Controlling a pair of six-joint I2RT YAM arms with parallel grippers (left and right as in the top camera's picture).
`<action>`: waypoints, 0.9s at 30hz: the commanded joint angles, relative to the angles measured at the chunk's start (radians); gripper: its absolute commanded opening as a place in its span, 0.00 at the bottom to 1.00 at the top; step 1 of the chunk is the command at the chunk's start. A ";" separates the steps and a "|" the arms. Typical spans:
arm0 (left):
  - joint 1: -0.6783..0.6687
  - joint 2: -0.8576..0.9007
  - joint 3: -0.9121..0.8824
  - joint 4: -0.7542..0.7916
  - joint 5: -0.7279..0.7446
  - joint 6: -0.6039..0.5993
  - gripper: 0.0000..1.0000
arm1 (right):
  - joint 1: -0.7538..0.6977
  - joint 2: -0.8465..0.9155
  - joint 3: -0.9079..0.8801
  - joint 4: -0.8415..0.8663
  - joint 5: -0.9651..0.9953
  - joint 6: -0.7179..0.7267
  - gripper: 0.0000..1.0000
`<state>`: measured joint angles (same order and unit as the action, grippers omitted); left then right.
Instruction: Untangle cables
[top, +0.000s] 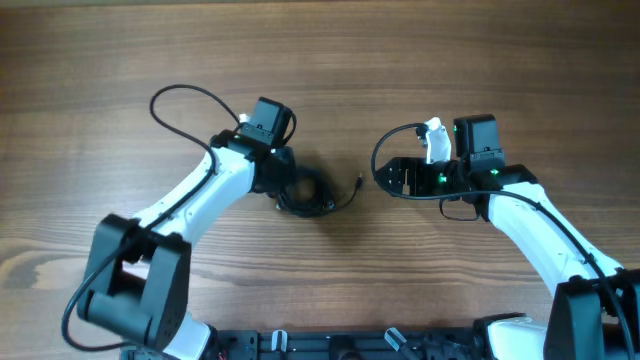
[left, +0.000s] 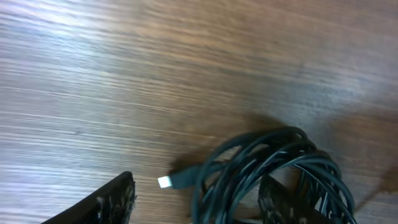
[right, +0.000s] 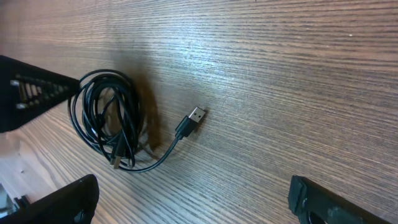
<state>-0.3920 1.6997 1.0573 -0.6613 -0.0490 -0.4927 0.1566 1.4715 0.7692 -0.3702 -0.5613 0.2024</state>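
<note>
Two arms close on a small coil of cables (top: 305, 195) lying on the wooden table (top: 100, 60), midway between them; you are looking at thin black wire wound into loose overlapping loops, with one tail running out to a flat plug (right: 196, 116) that lies clear of the coil on its right. The left gripper (top: 287, 186) sits low at the coil, its fingers well apart; its own camera shows loops draped by one finger (left: 283, 202) and a second, smaller plug (left: 174, 182) in the gap, nothing pinched. The right gripper (right: 193, 194) hangs near the flat plug with its fingers spread wide, holding nothing.

Expect the wire to be very light, limp and springy; it will likely drag across the wood as a whole rather than pay out unless one side is pinned. The strands look smooth and thin, so a pinch on a single one may slip; the stiff plug bodies are probably your surest holds. Take the free plug and its tail with the right, and hold the coil's mass down or by the small plug with the left; pull gently, since tension could tighten the crossings.
</note>
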 joint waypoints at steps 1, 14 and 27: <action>-0.005 0.070 -0.011 0.011 0.068 -0.010 0.64 | 0.004 0.015 0.018 0.000 -0.016 0.010 0.99; -0.005 0.135 -0.011 0.011 0.110 -0.010 0.04 | 0.004 0.015 0.018 0.005 -0.012 0.010 1.00; -0.005 -0.039 -0.008 0.088 0.464 0.082 0.04 | 0.004 0.015 0.018 0.021 0.000 0.010 1.00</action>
<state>-0.3935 1.7363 1.0508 -0.5911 0.2634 -0.4587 0.1566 1.4715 0.7692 -0.3565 -0.5522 0.2054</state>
